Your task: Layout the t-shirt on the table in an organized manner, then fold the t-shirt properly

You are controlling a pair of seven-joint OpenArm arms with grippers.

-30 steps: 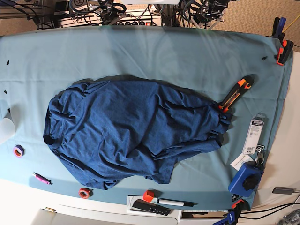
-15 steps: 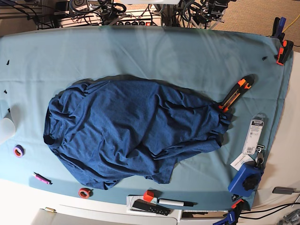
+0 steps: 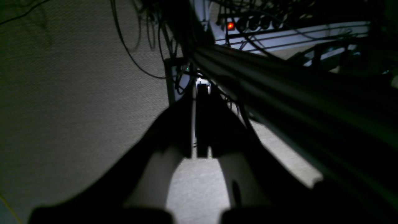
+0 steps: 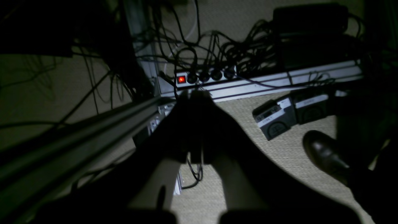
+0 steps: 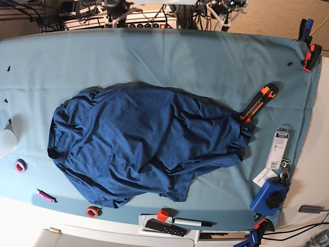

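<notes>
On the surface [image 5: 169, 51], draped in light teal cloth, I log one t-shirt [image 5: 144, 146]: dark navy knit, lying in a wrinkled, bunched heap across the middle, its bulk toward the left of the base view and a gathered end reaching toward the right. Just beside that right end lies an orange-and-black utility knife [image 5: 258, 103], its tip touching or nearly touching the fabric. Further right: a packaged item on a white card [image 5: 279, 147], a blue device [image 5: 269, 197] near the corner, and orange-and-black clamps [image 5: 310, 54] at the far right corner. Along the near edge I count a purple tape ring [image 5: 20, 165], a pink marker [image 5: 45, 195], a red tape ring [image 5: 92, 211], a small red block [image 5: 163, 214], a black remote [image 5: 164, 227] and a black pen [image 5: 193, 223]. Neither arm reaches over the cloth in the base view. Left end effector [image 3: 199, 152]: seen from its wrist camera, dim, hanging over carpeted floor beside a dark rail, fingers drawn together, nothing between them. Right end effector [image 4: 194, 158]: likewise together and empty, above the floor, with a power strip [image 4: 203, 76] showing a red light, tangled cables and a dark shoe [image 4: 326, 154] beyond it.
</notes>
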